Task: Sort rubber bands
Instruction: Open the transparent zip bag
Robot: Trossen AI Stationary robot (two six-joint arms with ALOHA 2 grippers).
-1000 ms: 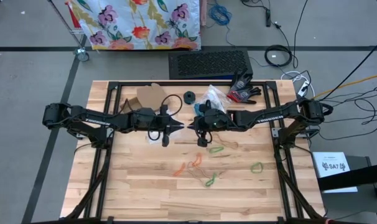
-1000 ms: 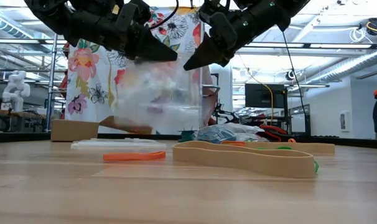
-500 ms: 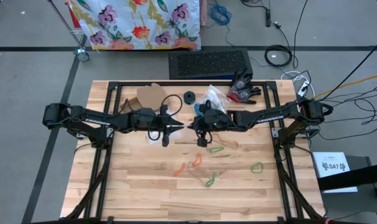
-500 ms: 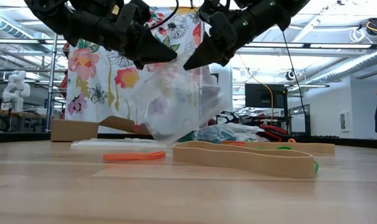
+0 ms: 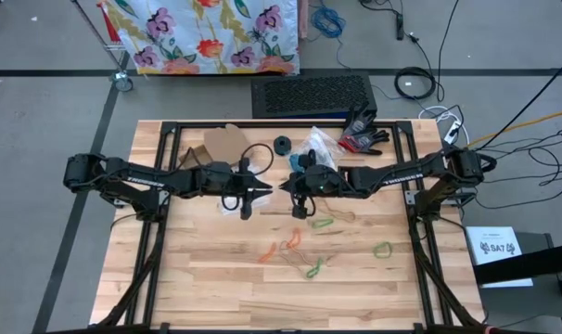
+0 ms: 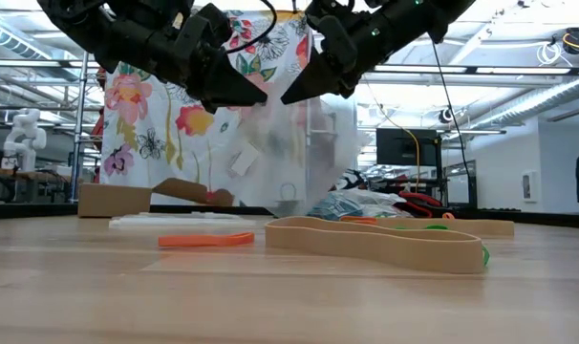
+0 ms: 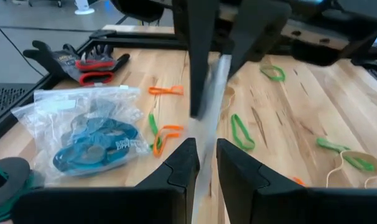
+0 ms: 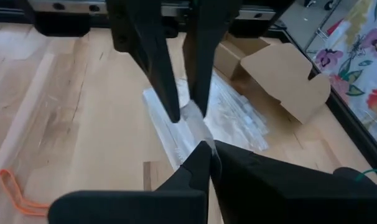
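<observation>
Above the middle of the wooden table (image 5: 197,278), the right gripper (image 5: 286,186) pinches a clear plastic bag (image 6: 280,158), with the left gripper part open at its edge, while the rubber bands (image 5: 304,250) lie scattered on the table below.

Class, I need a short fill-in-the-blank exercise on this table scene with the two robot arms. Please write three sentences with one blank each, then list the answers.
1. The right gripper holds one clear plastic ____ above the table.
2. The loose rubber bands lie on a table made of ____.
3. The blue rubber bands are kept inside a clear bag that lies beside a pair of ____.

Answers: bag; wood; gloves
</observation>
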